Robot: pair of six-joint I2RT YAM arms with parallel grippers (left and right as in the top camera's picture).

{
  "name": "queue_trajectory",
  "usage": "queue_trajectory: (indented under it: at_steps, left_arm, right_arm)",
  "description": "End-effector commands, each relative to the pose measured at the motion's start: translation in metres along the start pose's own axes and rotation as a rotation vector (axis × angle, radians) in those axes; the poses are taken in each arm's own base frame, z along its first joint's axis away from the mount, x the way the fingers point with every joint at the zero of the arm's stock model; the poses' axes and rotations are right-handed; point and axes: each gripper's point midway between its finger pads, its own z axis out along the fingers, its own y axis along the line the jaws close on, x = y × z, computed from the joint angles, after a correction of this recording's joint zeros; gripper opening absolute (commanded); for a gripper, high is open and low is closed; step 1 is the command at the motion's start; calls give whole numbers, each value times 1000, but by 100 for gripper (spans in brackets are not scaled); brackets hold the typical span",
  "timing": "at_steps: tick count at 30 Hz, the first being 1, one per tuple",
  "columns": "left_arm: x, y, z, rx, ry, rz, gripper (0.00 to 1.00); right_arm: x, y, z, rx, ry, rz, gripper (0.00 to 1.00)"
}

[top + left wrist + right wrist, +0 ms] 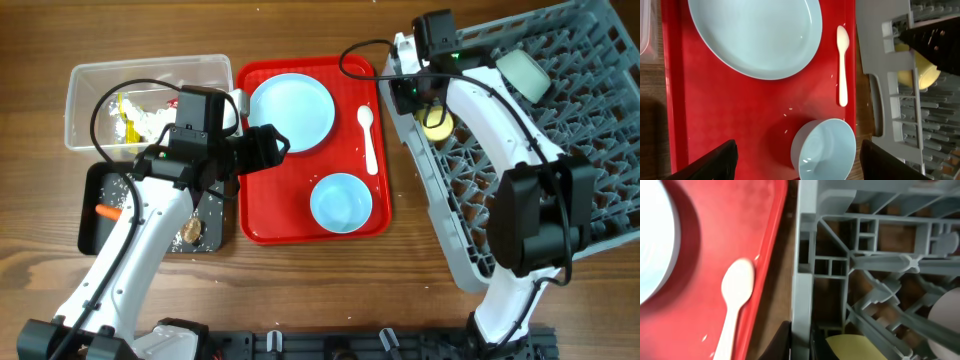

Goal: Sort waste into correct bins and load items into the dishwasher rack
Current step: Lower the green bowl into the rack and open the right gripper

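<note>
Left arm point(130, 235): rises from the near-left base, white forearm slanting up and to the right.
Left wrist point(195, 115): bent so the tool points right.
Left gripper point(270, 145): jaws spread wide, nothing between them. Its dark fingers point(715, 162) sit at the lower corners of its wrist view.
Right arm point(500, 130): climbs from the near-right base to a dark elbow, then a white link curves back to the far left.
Right gripper point(415, 95): points down, jaws drawn almost together.
</note>
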Motion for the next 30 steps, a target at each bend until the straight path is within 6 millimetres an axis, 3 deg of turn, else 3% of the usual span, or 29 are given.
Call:
queue_trajectory:
  at_steps: [1,12,24,27,28,30]
  left_arm:
    - [-6,0,-2,-5,-10,13,78]
    - [-6,0,-2,-5,-9,13,78]
    - [-6,0,-2,-6,-9,13,78]
    - [-5,0,-2,-6,-8,13,78]
    - [-5,0,-2,-7,-8,13,78]
    - [-6,1,-2,-14,-11,12,78]
  right_arm:
    - [-25,5,-2,-6,-94,-2,6]
    - [-73,0,-11,0,-292,98,8]
    - [-103,-17,-22,70,-430,183,5]
    - [-108,-17,-24,71,-452,183,13]
    - [-109,-17,-24,70,-457,183,22]
    - [-111,-17,-25,67,-467,181,54]
